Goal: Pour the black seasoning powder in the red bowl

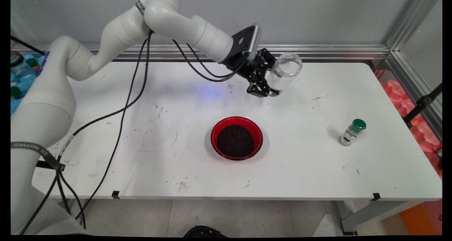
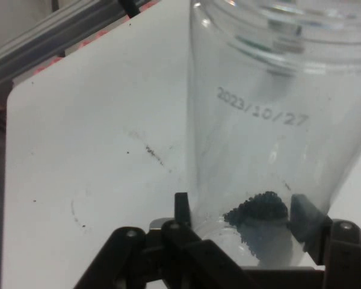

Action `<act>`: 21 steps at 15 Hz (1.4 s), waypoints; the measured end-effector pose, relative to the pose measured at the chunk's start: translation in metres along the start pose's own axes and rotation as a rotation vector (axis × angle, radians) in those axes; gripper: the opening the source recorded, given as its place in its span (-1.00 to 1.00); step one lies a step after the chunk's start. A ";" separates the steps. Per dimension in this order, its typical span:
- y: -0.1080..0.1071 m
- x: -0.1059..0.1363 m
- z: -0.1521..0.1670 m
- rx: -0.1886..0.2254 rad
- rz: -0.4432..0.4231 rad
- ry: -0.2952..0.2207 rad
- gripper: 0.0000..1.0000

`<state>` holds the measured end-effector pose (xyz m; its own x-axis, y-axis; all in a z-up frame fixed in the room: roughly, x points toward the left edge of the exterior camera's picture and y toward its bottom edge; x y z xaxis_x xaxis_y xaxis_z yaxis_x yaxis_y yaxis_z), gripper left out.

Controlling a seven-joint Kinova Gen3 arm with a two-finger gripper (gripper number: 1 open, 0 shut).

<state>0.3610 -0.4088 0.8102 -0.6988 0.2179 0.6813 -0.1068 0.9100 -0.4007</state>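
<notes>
Gripper (image 1: 271, 87) clamping clear jar (image 1: 285, 71) near its base, holding it tilted above table (image 1: 353, 170) – few dark grains sitting inside. Red bowl (image 1: 236, 137) of dark grains nearby, green-capped bottle (image 1: 352, 132) standing well apart.

Cut off and unreadable
The clear jar (image 2: 271, 120) runs past the hand view's top edge; the spice bottle's (image 1: 351, 132) label is too small to read.

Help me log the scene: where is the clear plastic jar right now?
The clear plastic jar is at the table's far side in the main view, between the black two-finger tool's fingers, beyond the red bowl of dark grains.
</notes>
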 end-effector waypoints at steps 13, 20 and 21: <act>-0.013 0.002 0.050 -0.041 -0.205 0.036 -1.00; -0.019 0.003 0.082 -0.052 -0.287 0.047 -1.00; -0.019 0.003 0.085 -0.052 -0.294 0.047 -1.00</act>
<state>0.3007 -0.4559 0.7674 -0.6095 -0.0428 0.7916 -0.2628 0.9530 -0.1509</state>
